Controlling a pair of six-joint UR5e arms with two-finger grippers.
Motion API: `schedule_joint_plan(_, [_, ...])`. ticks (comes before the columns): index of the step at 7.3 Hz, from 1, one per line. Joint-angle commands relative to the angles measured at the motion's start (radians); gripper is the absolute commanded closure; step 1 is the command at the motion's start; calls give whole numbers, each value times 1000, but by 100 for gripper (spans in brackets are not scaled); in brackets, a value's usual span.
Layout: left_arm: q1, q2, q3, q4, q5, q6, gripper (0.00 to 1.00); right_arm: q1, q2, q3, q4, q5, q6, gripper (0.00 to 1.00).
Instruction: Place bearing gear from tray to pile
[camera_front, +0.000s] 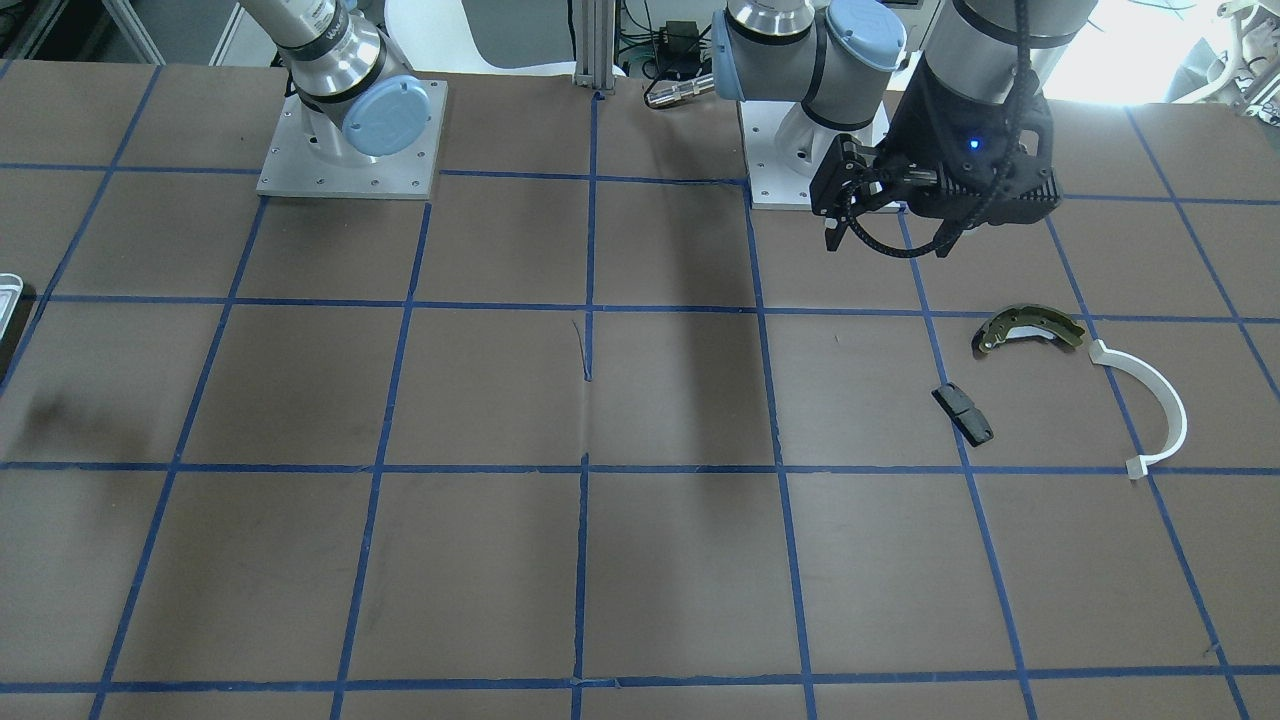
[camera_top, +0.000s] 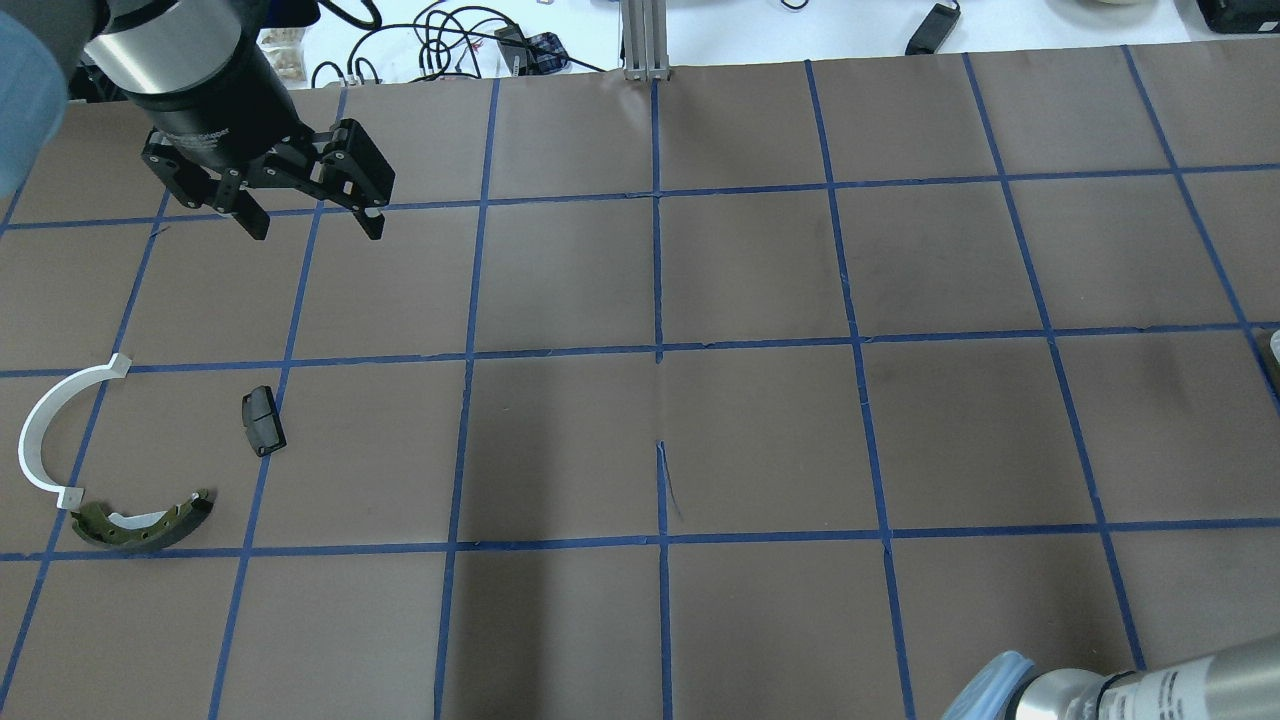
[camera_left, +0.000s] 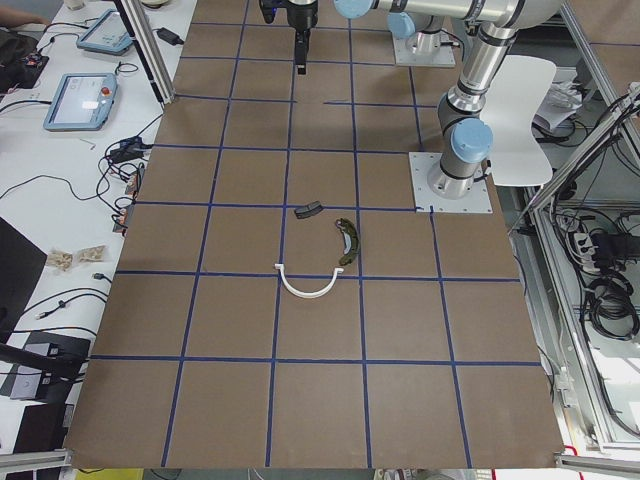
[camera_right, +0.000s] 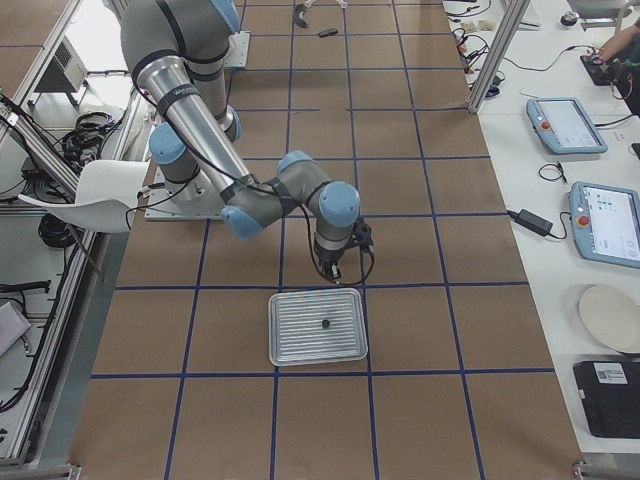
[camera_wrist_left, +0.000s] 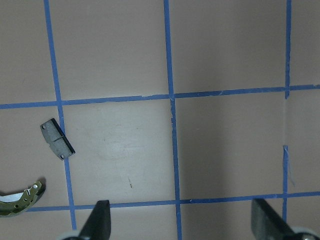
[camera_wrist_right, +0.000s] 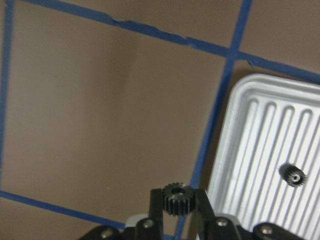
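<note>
My right gripper (camera_wrist_right: 176, 209) is shut on a small black toothed bearing gear (camera_wrist_right: 175, 198) and holds it above the table just beside the tray's corner. The ribbed whitish tray (camera_wrist_right: 260, 130) holds a second small gear (camera_wrist_right: 292, 176). In the exterior right view the gripper (camera_right: 333, 268) hangs just beyond the tray (camera_right: 300, 345). The pile lies far off on the left side: an olive brake shoe (camera_top: 145, 520), a white half-ring (camera_top: 45, 430) and a black pad (camera_top: 263, 420). My left gripper (camera_top: 305, 215) is open and empty, raised beyond the pile.
Brown table surface with a blue tape grid. The two arm bases (camera_front: 350, 140) stand at the robot's side of the table. Only a sliver of the tray (camera_front: 8, 300) shows at the front view's left edge. Tablets and cables lie on the side bench (camera_right: 580, 130).
</note>
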Motion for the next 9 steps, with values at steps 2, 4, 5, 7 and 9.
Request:
schedule_joint_plan(2, [0, 0, 0, 0, 0, 0, 0, 436, -125, 13, 138, 4, 630, 100])
schedule_joint_plan(4, [0, 2, 0, 0, 0, 0, 0, 717, -102, 13, 102, 3, 1031, 100])
schedule_joint_plan(5, [0, 2, -1, 0, 0, 0, 0, 828, -49, 13, 4, 16, 1218, 99])
schedule_joint_plan(7, [0, 2, -1, 0, 0, 0, 0, 1041, 101, -14, -250, 56, 1598, 98])
schedule_joint_plan(9, [0, 2, -1, 0, 0, 0, 0, 1139, 172, -97, -271, 130, 1860, 97])
